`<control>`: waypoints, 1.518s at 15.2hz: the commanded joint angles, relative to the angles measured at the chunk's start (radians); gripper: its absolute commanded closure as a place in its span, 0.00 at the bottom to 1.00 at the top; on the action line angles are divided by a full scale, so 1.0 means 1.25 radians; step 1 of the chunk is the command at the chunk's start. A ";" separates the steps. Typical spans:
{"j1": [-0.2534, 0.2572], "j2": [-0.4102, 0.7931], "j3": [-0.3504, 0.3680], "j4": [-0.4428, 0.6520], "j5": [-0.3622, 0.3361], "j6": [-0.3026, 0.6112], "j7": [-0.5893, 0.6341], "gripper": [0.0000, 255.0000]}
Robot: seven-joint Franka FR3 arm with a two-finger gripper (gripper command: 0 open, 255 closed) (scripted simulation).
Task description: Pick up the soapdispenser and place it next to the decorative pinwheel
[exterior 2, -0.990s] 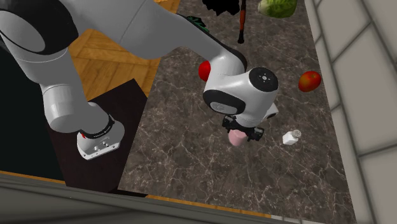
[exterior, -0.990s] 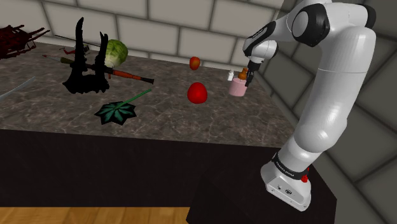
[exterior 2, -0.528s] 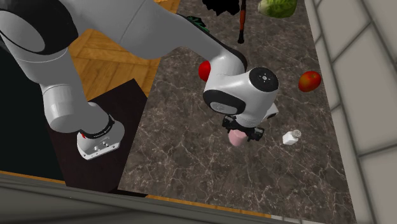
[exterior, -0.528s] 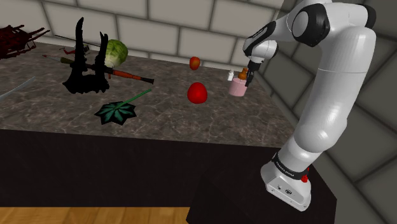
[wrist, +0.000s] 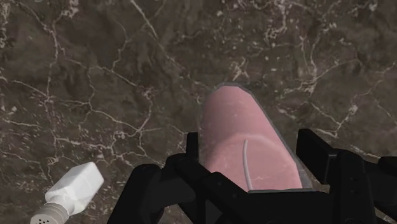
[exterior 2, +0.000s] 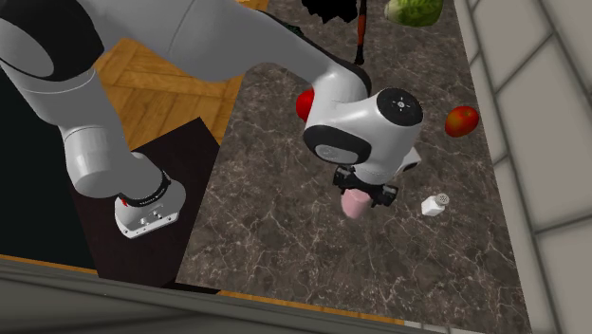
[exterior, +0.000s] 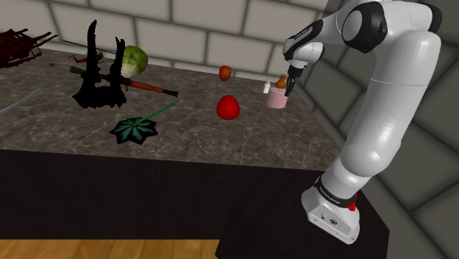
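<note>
The soap dispenser (exterior: pixel 277 99) is a pink bottle with an orange pump top, near the counter's right end in the shoulder view. My gripper (exterior: pixel 288 83) comes down from above and is shut on the dispenser's upper part. In the wrist view the pink body (wrist: pixel 245 137) sits clasped between both black fingers (wrist: pixel 191 159). From the second exterior view the hand covers most of the dispenser (exterior 2: pixel 354 205). It hangs just above the marble. The green pinwheel (exterior: pixel 134 129) lies flat far off toward the shoulder view's left, near the front edge.
A white shaker (exterior: pixel 267 88) stands close behind the dispenser, also seen beside the fingers (wrist: pixel 67 191). A red ball (exterior: pixel 229 107) and a small red fruit (exterior: pixel 225 72) lie between dispenser and pinwheel. A black stand (exterior: pixel 99 73) and a lettuce (exterior: pixel 134 59) are further left.
The hand has risen a little and carried the pink dispenser up with it. Everything else on the counter is where it was.
</note>
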 commanded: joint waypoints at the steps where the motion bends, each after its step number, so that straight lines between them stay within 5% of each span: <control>1: 0.005 -0.016 -0.005 0.005 -0.012 -0.018 0.008 1.00; 23: 0.023 -0.107 -0.025 0.147 -0.086 -0.231 0.056 1.00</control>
